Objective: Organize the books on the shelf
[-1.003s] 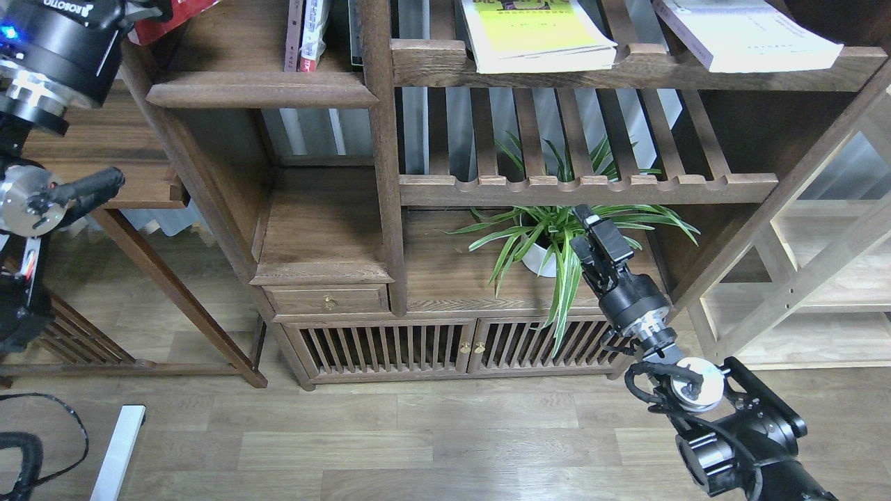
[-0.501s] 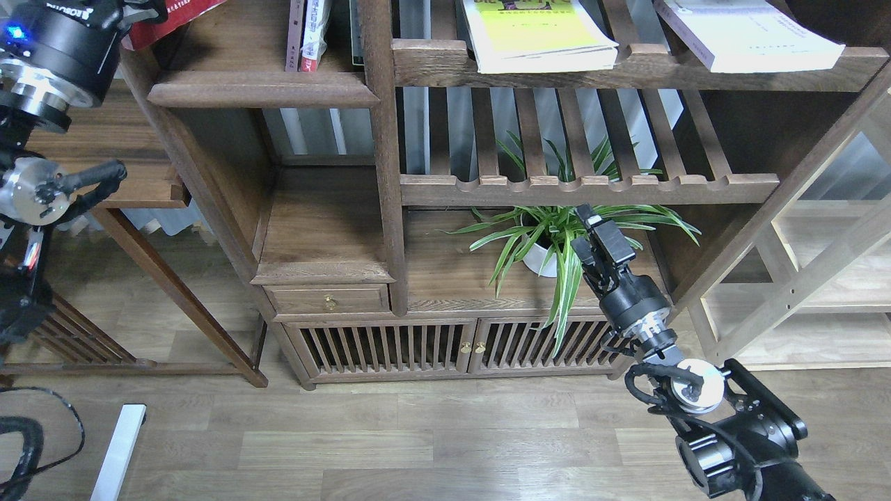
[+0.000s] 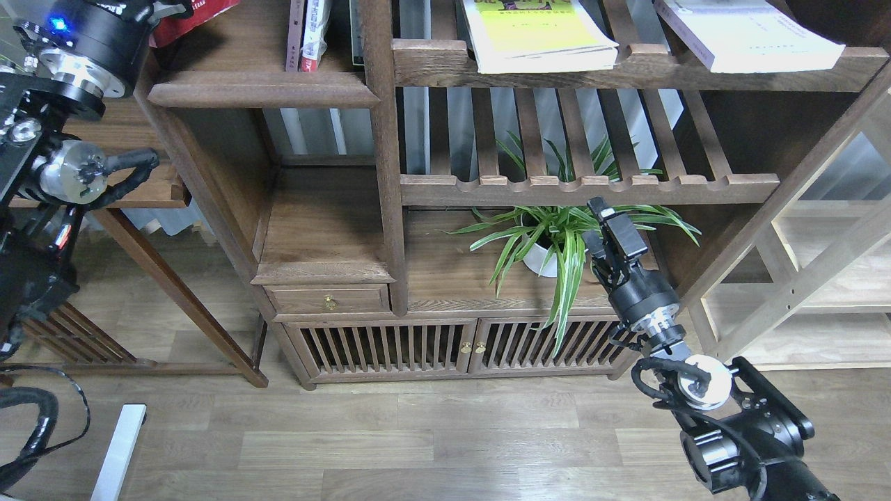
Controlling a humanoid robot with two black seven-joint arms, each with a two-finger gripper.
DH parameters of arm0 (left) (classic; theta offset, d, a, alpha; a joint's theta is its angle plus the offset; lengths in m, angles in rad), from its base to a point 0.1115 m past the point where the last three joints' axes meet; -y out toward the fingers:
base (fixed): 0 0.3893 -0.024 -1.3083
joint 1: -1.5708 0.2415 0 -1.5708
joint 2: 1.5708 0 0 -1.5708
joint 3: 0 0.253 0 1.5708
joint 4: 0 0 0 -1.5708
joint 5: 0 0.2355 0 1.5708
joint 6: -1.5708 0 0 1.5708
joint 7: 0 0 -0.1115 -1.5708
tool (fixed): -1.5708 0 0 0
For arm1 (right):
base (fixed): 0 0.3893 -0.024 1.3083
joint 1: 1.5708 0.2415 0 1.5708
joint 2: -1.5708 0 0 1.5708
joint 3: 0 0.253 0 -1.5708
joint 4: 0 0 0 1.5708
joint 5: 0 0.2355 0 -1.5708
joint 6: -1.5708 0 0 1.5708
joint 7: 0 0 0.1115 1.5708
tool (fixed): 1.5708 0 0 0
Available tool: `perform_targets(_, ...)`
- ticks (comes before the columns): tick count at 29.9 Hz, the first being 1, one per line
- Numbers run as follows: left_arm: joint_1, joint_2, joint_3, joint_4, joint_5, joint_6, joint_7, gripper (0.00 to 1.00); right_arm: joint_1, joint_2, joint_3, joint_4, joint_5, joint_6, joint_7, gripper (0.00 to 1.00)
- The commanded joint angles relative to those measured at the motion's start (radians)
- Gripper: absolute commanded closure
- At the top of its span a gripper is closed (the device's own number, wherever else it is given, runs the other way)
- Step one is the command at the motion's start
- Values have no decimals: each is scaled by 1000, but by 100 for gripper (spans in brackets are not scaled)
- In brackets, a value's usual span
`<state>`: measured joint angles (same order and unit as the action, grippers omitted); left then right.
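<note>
The red book (image 3: 198, 12) shows at the top left edge, held at the far end of my left arm. My left gripper (image 3: 161, 8) is mostly cut off by the frame's top and sits just left of the shelf (image 3: 259, 89), a solid dark board with a rounded lip. The yellow-green book (image 3: 536, 31) lies flat on the upper slatted rack (image 3: 431, 64). The white book (image 3: 748, 33) lies flat to its right. My right gripper (image 3: 611, 224) hangs low beside the plant and holds nothing. Its fingers look dark and close together.
Two thin books (image 3: 306, 35) stand upright at the shelf's right end against a post (image 3: 379, 139). A potted spider plant (image 3: 550, 243) sits under the lower slatted rack (image 3: 585, 188). A side table (image 3: 132, 188) stands at left, and a pale frame (image 3: 821, 264) at right.
My left arm has swung right and slightly down, carrying the red book closer to the shelf. My right gripper has shifted a little to the right.
</note>
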<state>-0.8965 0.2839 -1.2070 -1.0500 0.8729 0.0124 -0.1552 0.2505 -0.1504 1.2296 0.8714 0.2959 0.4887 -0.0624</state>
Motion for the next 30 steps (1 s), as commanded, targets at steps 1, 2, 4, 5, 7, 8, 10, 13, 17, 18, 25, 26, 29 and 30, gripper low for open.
perform_targets(1,-44,-8,33,44,-8,11,-13,100,-10,0,19,0,2,0,1,2)
perform_targets(2,-56,-8,43,54,-12,14,-15,100,-11,0,22,0,3,0,1,2)
perform_targets(4,-87,-9,70,83,-35,20,-17,100,-13,0,27,0,3,0,1,2)
perform_targets(5,-97,-15,84,96,-46,27,-18,100,-13,0,27,0,3,0,1,2)
perform_targets(7,-125,-35,113,129,-64,52,-33,100,-14,-1,30,3,3,0,1,2)
perform_targets(8,-137,-41,125,143,-71,60,-43,100,-16,-1,31,4,3,0,1,2)
perform_targets(10,-157,-45,153,166,-78,64,-53,100,-16,-3,44,4,3,0,0,2)
perform_targets(13,-179,-46,176,206,-86,64,-73,100,-16,-5,48,4,3,0,0,2)
perform_targets(17,-223,-84,193,290,-104,64,-135,100,-16,-6,56,12,3,0,0,2)
perform_targets(18,-228,-86,202,301,-104,64,-136,100,-16,-6,59,12,3,0,0,2)
perform_targets(25,-269,-107,283,387,-167,63,-168,100,-14,-5,61,12,3,0,0,2)
perform_targets(26,-278,-120,300,393,-173,64,-175,100,-14,-5,61,12,3,0,0,2)
perform_targets(29,-286,-129,326,418,-196,64,-176,100,-14,-5,61,12,3,0,0,2)
perform_targets(30,-288,-130,328,423,-202,64,-176,100,-14,-5,61,12,3,0,0,2)
